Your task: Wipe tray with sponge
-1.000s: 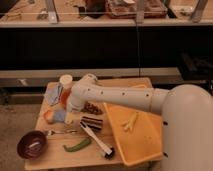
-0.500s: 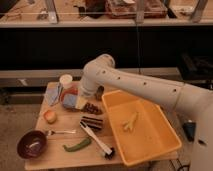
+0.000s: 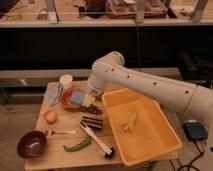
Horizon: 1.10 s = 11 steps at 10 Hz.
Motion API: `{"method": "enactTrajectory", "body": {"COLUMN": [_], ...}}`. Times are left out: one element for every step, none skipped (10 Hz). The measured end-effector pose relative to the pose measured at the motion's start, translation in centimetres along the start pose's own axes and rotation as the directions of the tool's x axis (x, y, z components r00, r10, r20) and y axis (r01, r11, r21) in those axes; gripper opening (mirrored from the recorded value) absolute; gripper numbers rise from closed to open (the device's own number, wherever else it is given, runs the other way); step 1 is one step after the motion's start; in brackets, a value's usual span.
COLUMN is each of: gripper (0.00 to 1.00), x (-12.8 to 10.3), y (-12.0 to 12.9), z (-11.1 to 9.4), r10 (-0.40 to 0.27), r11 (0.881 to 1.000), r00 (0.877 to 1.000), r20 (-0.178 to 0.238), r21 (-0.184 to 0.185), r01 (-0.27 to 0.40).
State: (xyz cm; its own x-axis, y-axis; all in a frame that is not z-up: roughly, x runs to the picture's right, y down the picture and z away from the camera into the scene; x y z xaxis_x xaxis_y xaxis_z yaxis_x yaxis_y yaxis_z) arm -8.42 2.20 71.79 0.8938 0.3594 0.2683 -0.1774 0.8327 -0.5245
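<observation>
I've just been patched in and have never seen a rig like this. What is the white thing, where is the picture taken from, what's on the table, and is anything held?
The white thing is a robot arm reaching in from the right. There is only one picture, looking down on the table from above. The arm ends in a gripper, a two-finger clamp, low over the red bowl at the back left. It is shut, and I cannot tell whether it grips anything. The sponge lies in that bowl, right beside the gripper. The big yellow tray, the thing to be wiped, fills the right side, with a small yellowish scrap inside. Also there: a white cup, a blue cloth, a round fruit, a dark bowl, a fork, a green pepper, a brush and a dark striped block.
</observation>
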Motion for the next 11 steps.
{"method": "enactTrajectory", "body": {"gripper": [0.0, 0.0, 0.0, 0.0, 0.0, 0.0, 0.0, 0.0, 0.0, 0.0, 0.0], "x": [0.0, -0.2, -0.2, -0.1, 0.4, 1.0, 2.5, 4.3, 6.6, 8.4, 11.1], "y": [0.0, 0.1, 0.1, 0.0, -0.3, -0.7, -1.4, -2.0, -2.6, -3.0, -3.4], "z": [0.0, 0.1, 0.1, 0.1, 0.0, -0.3, -0.9, -1.8, -2.9, -3.8, -5.1], "r10": [-0.001, -0.003, -0.003, -0.002, 0.017, 0.039, 0.079, 0.123, 0.169, 0.205, 0.263], "r11": [1.0, 1.0, 1.0, 1.0, 1.0, 0.999, 0.997, 0.992, 0.985, 0.977, 0.963], "r00": [1.0, 1.0, 1.0, 1.0, 1.0, 0.999, 0.996, 0.99, 0.982, 0.973, 0.956], "r20": [0.0, 0.001, 0.001, -0.001, -0.016, -0.029, -0.047, -0.066, -0.089, -0.107, -0.13], "r21": [0.0, -0.002, -0.002, -0.002, 0.006, 0.013, 0.027, 0.042, 0.06, 0.074, 0.097], "r01": [0.001, 0.003, 0.003, 0.002, -0.017, -0.039, -0.078, -0.121, -0.164, -0.198, -0.251]}}
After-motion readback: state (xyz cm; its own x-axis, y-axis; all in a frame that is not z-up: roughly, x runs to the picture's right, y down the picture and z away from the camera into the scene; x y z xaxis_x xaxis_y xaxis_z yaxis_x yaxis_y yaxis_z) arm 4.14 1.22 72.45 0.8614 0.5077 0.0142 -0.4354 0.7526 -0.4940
